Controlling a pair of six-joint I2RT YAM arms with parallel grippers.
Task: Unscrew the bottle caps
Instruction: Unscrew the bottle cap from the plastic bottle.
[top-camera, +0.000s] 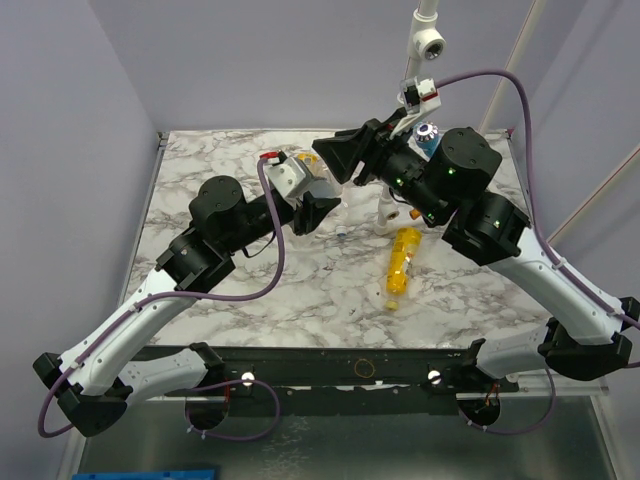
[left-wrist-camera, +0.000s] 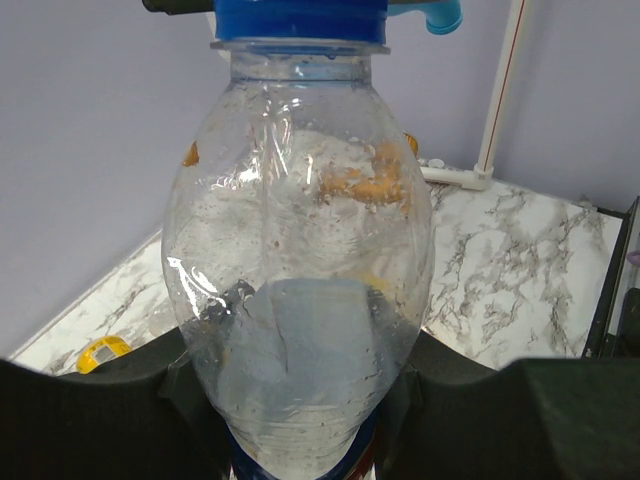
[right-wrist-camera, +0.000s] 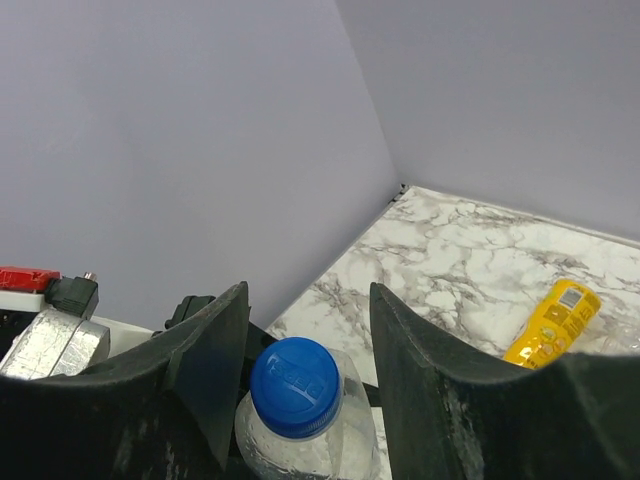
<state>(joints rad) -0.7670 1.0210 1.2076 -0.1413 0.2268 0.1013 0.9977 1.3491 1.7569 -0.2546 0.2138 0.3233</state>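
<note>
My left gripper (left-wrist-camera: 305, 400) is clamped on the lower belly of a clear bottle (left-wrist-camera: 300, 250), and its wrist camera looks up the bottle to the blue cap (left-wrist-camera: 300, 18). That view also shows the end of a yellow bottle (left-wrist-camera: 103, 352) on the marble table (left-wrist-camera: 520, 260), far left.

My right wrist camera looks down on the same cap. My right gripper (right-wrist-camera: 308, 300) straddles it with its fingers (right-wrist-camera: 215, 360) parted. One finger is just beside the cap and there is a clear gap on the other side, so nothing is gripped there. The cap's top has raised lettering that is too small to read.

The yellow bottle (right-wrist-camera: 555, 322) lies on its side on the marble. It has a pale barcode-like patch on its label, and I can't make out the words.

From above, my wrists hide the held bottle. Both arms reach inward and meet over the middle of the table, the left rising from the left and the right bent over it from the right.
</note>
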